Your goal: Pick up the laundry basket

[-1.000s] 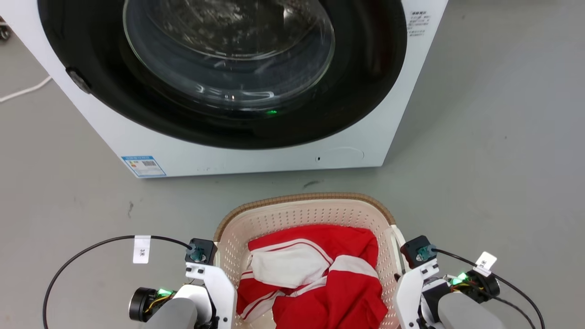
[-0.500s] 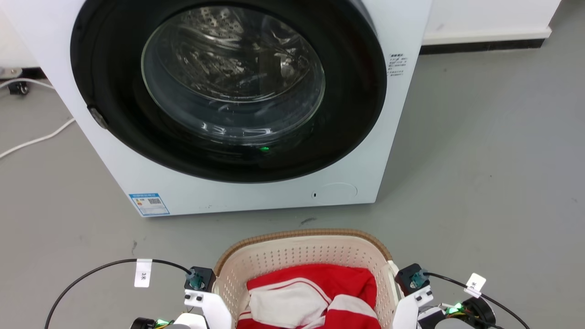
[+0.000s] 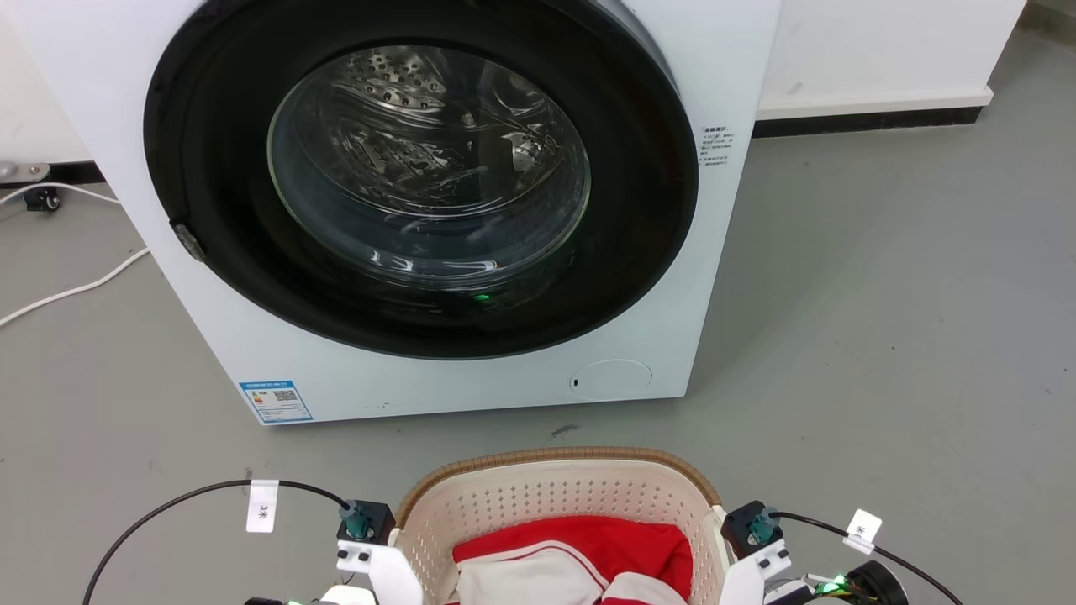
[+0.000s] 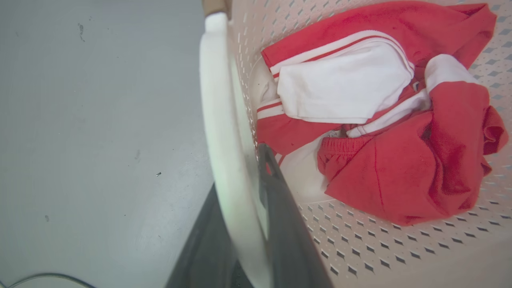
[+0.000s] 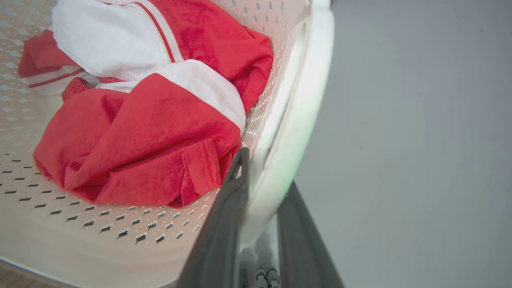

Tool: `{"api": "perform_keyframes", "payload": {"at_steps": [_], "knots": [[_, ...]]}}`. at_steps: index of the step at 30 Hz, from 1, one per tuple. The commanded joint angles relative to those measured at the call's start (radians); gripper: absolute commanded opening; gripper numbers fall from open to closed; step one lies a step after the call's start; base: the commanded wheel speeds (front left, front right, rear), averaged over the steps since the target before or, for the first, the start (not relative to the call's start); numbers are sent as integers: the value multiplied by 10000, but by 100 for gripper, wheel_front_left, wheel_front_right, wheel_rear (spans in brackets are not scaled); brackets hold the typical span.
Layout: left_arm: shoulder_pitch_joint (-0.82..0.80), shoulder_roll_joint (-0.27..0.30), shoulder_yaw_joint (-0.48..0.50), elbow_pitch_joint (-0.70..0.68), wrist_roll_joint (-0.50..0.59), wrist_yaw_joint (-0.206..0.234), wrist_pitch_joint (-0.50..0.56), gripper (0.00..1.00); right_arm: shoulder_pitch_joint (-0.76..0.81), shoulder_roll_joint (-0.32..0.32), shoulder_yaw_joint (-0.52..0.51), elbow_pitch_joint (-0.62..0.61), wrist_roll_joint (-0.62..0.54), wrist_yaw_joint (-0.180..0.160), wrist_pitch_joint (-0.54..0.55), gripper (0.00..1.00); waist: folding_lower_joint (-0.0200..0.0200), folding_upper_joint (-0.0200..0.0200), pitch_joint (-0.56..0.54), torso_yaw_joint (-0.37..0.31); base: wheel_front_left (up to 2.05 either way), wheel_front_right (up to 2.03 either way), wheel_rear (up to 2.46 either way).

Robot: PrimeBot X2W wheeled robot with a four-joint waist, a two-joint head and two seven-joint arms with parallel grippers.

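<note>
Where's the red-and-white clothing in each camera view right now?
Head view: red-and-white clothing at bottom centre, inside the laundry basket.
Left wrist view: clothing at upper right, on the basket floor.
Right wrist view: clothing at upper left, on the basket floor.
Shared landmark: the basket's perforated cream wall.

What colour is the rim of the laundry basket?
The rim is brown, woven-looking; best in head view.

Clothes [image 3: 605,546] in laundry basket [image 3: 555,497], before washing machine [image 3: 437,395]

A white washing machine [image 3: 740,101] stood on the grey floor [image 3: 883,336] — round glass door [image 3: 429,168], blue label [image 3: 275,401] low on its front. Red-and-white clothing [image 4: 400,168] lay crumpled; a white cable [image 3: 76,290] trailed left.
</note>
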Motion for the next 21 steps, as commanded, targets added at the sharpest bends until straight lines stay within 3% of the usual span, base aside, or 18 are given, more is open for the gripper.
{"api": "perform_keyframes", "payload": {"at_steps": [1,21], "knots": [[24,-79,-140,-168,-106,-119,32,0,-46,140,148,-31,34,32,11,0,1,-1,-13,4,0,0,0],[-241,111,-1134,-88,-1224,-120,112,0,-230,129,846,137,914,32,210,0,1,-1,1,18,0,0,0]]}}
